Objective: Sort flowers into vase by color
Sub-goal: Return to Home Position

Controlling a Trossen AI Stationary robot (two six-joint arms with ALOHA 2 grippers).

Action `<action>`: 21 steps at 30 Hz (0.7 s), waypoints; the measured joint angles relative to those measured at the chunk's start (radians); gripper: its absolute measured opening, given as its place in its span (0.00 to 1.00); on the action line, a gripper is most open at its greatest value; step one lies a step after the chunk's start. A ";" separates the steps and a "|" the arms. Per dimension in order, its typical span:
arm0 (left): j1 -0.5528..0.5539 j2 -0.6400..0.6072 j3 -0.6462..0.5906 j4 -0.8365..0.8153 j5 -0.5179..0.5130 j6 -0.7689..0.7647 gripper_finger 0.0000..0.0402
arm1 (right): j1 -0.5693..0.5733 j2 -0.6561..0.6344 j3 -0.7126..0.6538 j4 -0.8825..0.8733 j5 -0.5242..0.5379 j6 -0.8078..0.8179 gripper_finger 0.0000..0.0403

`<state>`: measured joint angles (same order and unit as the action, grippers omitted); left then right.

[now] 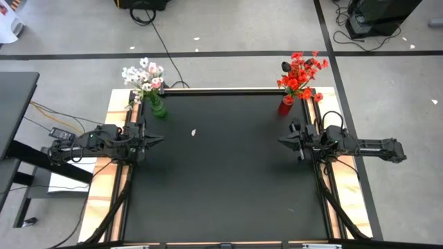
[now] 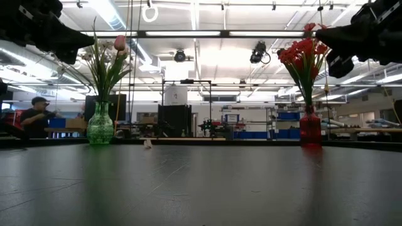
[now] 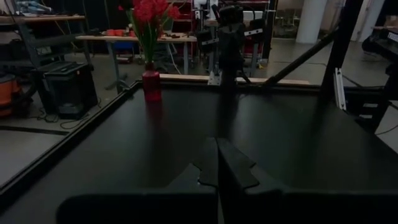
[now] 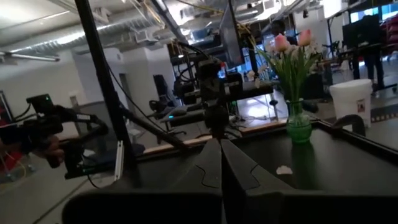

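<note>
A green glass vase (image 1: 158, 107) stands at the table's far left corner, holding white blooms and pink-white buds (image 1: 143, 76) on green stems; it also shows in the low view (image 2: 100, 129) and the right wrist view (image 4: 298, 124). A red vase (image 1: 285, 106) at the far right holds red flowers (image 1: 301, 75), also seen in the left wrist view (image 3: 150, 84). My left gripper (image 1: 160, 139) is shut and empty at the left edge, pointing level across the table. My right gripper (image 1: 282, 140) is shut and empty at the right edge, facing it.
A small pale scrap, perhaps a petal (image 1: 194, 131), lies on the black mat right of the green vase. The mat's middle (image 1: 221, 180) holds nothing else. Cables and a power block (image 1: 61, 133) lie left of the table. A person (image 2: 38, 116) sits in the room beyond.
</note>
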<state>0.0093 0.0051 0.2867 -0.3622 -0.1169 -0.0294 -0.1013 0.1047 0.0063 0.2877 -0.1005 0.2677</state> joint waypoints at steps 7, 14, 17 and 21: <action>0.000 0.000 0.000 0.015 -0.001 -0.005 0.00 | 0.000 0.000 0.000 -0.033 -0.006 -0.005 0.00; 0.000 0.001 -0.062 0.224 -0.003 -0.019 0.00 | 0.000 0.000 0.000 -0.038 -0.006 -0.001 0.00; 0.000 0.005 -0.177 0.405 -0.003 -0.038 0.00 | 0.000 0.000 0.000 -0.038 -0.006 -0.001 0.00; 0.000 0.006 -0.240 0.419 0.009 -0.061 0.00 | 0.000 0.000 0.001 -0.035 -0.006 0.017 0.00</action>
<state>0.0090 0.0113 0.0465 0.0564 -0.1079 -0.0902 -0.1013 0.1043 0.0071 0.2529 -0.1069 0.2844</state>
